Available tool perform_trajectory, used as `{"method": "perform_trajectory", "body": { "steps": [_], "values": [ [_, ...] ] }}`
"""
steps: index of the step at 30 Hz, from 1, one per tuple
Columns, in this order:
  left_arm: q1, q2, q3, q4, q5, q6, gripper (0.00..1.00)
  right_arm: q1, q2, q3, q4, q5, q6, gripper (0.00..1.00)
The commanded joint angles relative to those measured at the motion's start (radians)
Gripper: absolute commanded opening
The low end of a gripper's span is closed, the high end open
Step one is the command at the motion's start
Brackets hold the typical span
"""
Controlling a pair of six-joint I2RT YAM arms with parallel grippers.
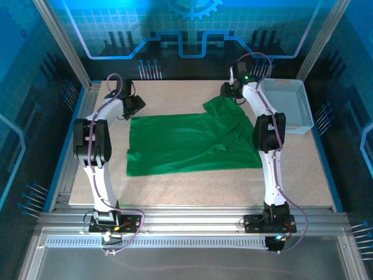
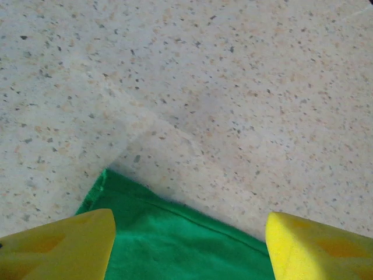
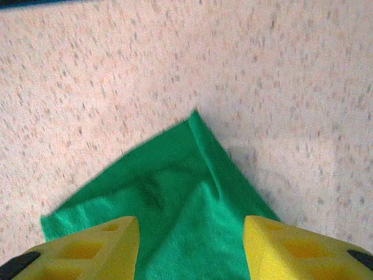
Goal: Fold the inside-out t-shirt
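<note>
The speckled table (image 1: 192, 186) takes up most of the scene. The green t-shirt (image 1: 186, 143) is spread across its middle, mostly flat. Its edge toward 1 o'clock is rumpled and folded over. A white mesh basket (image 1: 285, 102) stands at the table's 2 o'clock corner, apart from the cloth.

The left gripper (image 1: 139, 104) hangs at the shirt's 10 o'clock corner. From its wrist, the left gripper (image 2: 191, 233) has its yellow fingers (image 2: 64, 245) spread wide. The hemmed corner of the t-shirt (image 2: 145, 221) lies on the table between them, pointing toward 11 o'clock, and nothing is pinched.

The right gripper (image 1: 227, 90) sits at the shirt's 1 o'clock corner. In its wrist view, which is a bit blurred, the right gripper (image 3: 191, 233) is also spread. A pointed flap of the t-shirt (image 3: 175, 186) runs between the fingers (image 3: 303, 245), its tip at 12 o'clock, and lies loose.
</note>
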Motion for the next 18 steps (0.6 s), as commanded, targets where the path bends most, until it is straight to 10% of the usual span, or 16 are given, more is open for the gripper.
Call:
{"method": "perform_trajectory", "body": {
  "steps": [1,18],
  "values": [
    [0.013,0.049,0.029,-0.069,-0.020,0.030,0.70,-0.005,0.096,0.120,-0.048,0.025,-0.057,0.51],
    [0.029,0.091,0.070,-0.090,-0.002,0.031,0.69,-0.021,0.280,0.314,0.001,-0.027,-0.092,0.39]
  ]
}}
